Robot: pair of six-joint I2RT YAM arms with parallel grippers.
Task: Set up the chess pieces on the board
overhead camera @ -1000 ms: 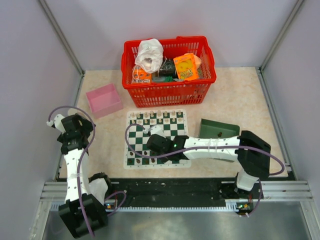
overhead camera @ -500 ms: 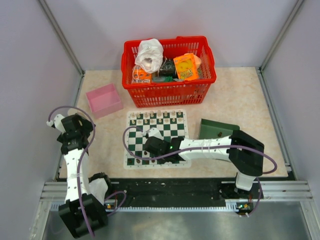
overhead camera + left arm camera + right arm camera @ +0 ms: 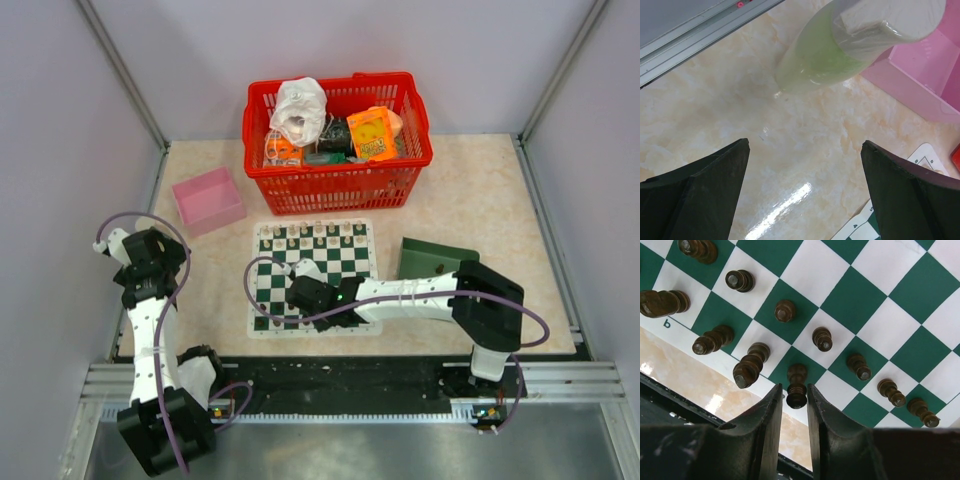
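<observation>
The green and white board (image 3: 340,256) lies at the table's middle. My right gripper (image 3: 300,293) hangs over its near middle part. In the right wrist view several dark chess pieces (image 3: 784,311) stand in two rows on the board (image 3: 860,295). One dark piece (image 3: 796,390) stands on a green edge square, its head between my right fingertips (image 3: 793,399). The jaws are narrowly apart, with a thin gap on its left side. My left gripper (image 3: 150,256) is open and empty over bare table (image 3: 805,165), left of the board.
A red basket (image 3: 338,182) full of goods stands behind the board. A pink tray (image 3: 208,199) sits at the back left, and shows in the left wrist view (image 3: 925,85). A dark green tray (image 3: 435,260) lies right of the board. Cream pieces (image 3: 310,232) line the far row.
My right gripper has come down a little over the board. The left arm has not moved.
</observation>
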